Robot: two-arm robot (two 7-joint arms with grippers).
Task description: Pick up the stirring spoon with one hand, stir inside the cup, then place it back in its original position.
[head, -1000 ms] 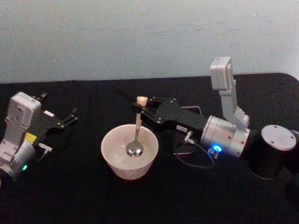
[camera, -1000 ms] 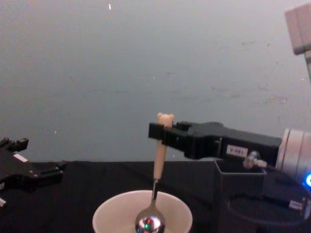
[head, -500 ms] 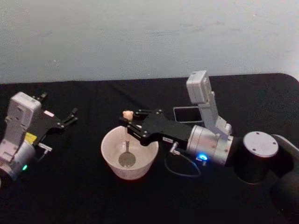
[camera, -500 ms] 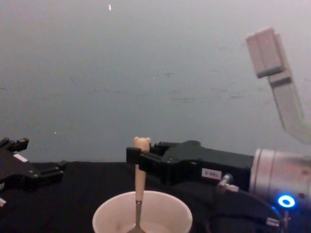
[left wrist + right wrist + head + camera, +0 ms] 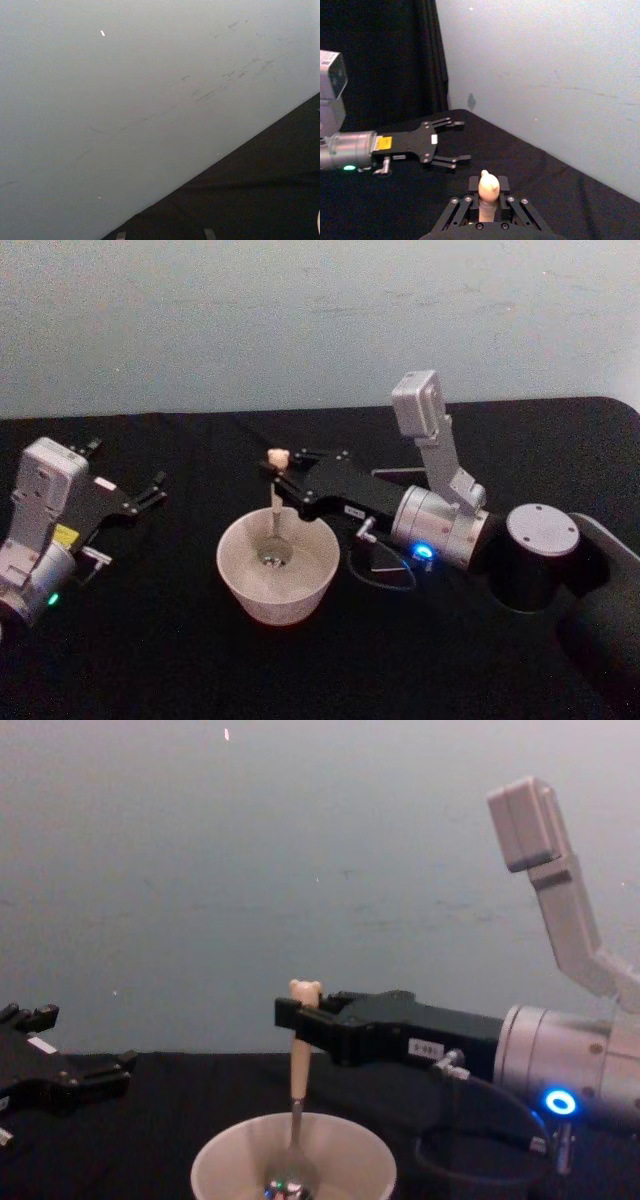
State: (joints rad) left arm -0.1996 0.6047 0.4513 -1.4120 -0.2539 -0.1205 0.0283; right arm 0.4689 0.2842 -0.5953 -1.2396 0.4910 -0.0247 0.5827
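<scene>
Change over the last second: spoon (image 5: 272,520) bowl first right of the cup's middle, then at the near-left part half a second back, now about the middle again, slightly left. Also dipped lower, then lifted a little. Judged a circling sweep, so stirring under way; return step not yet begun.

Right tool (image 5: 272,472): closed tight on the spoon handle just under the bear head, reaching in from the right side of the surface. Spoon near upright, slightly tilted, bowl down inside the cup (image 5: 276,606). Contact with the bottom: cannot tell.

Cup: around the middle of the surface, somewhat toward the near edge.

Left tool (image 5: 458,141): parked by the left edge, fingers spread wide, nothing held, well apart from the cup.

Room: bare black surface on all sides of the cup. Slack limited only by the cup wall, with roughly even margin round the bowl at present. Cable (image 5: 383,587) looped just right of the cup, worth watching on a rightward sweep. Rim of a dark holder (image 5: 395,473) just behind the right arm, toward the far edge; taken as the return spot.
</scene>
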